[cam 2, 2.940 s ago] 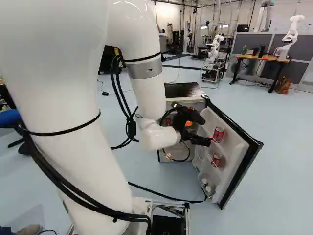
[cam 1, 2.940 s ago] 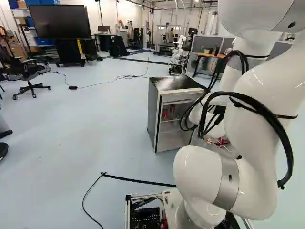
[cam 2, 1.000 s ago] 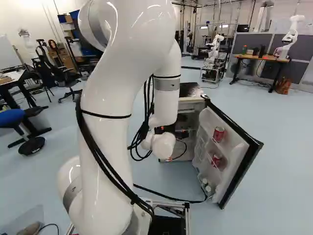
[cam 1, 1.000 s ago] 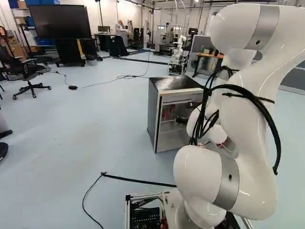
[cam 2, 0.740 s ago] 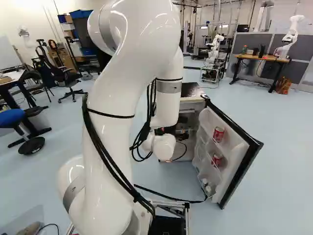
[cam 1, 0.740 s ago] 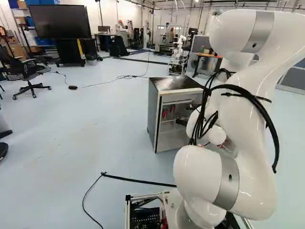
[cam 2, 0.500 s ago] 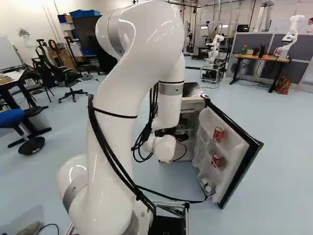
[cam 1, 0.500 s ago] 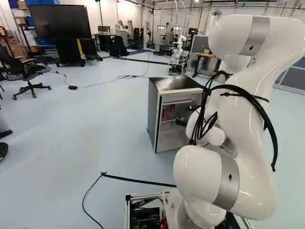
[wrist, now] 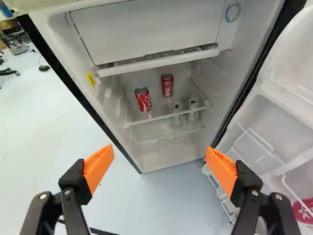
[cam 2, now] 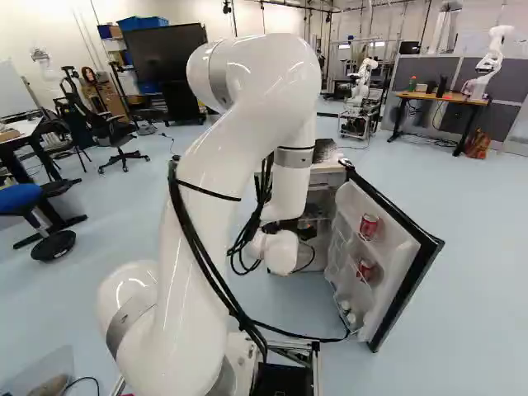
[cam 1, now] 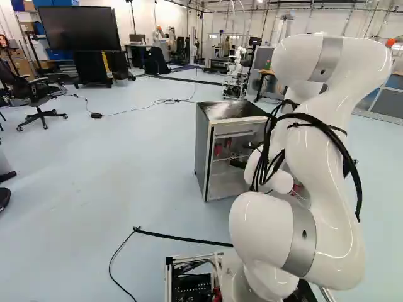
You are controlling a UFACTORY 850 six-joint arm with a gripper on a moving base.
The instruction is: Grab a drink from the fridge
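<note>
Notably, my jaws (wrist: 160,151) have swung from the white-lined fridge door (cam 2: 396,241) to face the open grey cabinet (cam 1: 203,151); they stand wide, empty. Red cylindrical metal cans (wrist: 167,85) inside, twelve o'clock: approach seems feasible.

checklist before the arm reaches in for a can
1. Fridge door open: ok
2. Gripper open: ok, fingers wide apart
3. Red cans in view: ok, left can and right can side by side on the shelf
4. Can in grip: not ok, none held
5. Cans full: cannot tell
</note>
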